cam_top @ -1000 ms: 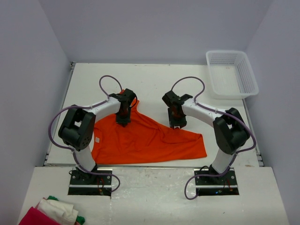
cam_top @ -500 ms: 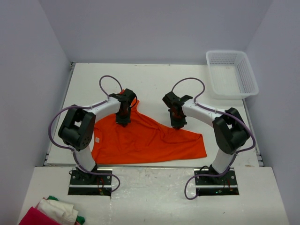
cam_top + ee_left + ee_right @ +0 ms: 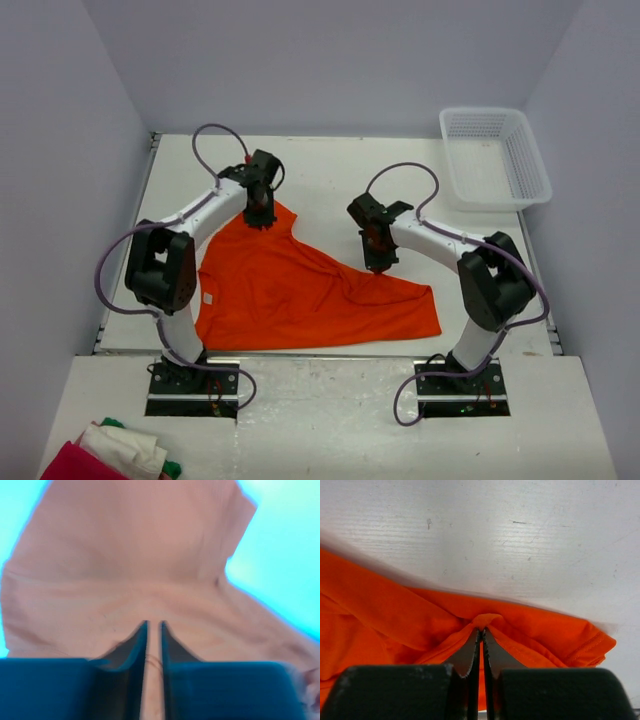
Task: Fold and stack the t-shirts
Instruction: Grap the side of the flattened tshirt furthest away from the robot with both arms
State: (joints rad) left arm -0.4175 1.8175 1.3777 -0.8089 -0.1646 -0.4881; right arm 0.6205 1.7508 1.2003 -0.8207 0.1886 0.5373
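From above, you see the thin orange t-shirt [image 3: 300, 295] lying rumpled on the white surface [image 3: 330, 170]. On the left wrist view, your left gripper [image 3: 154, 626] hovers open above the cloth (colours washed out, blurred). On the right wrist view, your right gripper [image 3: 481, 630] nips a raised ridge of cloth near a stitched hem.

A white table [image 3: 330, 170] fills the middle here, and the right wrist view shows its top scuffed, with fine scratches and a few dark specks. Three plain walls box it in: the back wall [image 3: 330, 60], the left wall [image 3: 60, 150] and the right wall [image 3: 600, 150], all pale grey with a lilac tint. In the table's far right corner sits a white mesh basket [image 3: 536, 155], close to the right wall. Down front, a white ledge [image 3: 330, 420] runs across the near side, and at its left end lies a pile of cloth [image 3: 110, 455], red, white and green. The light is soft and even, the shadows faint.
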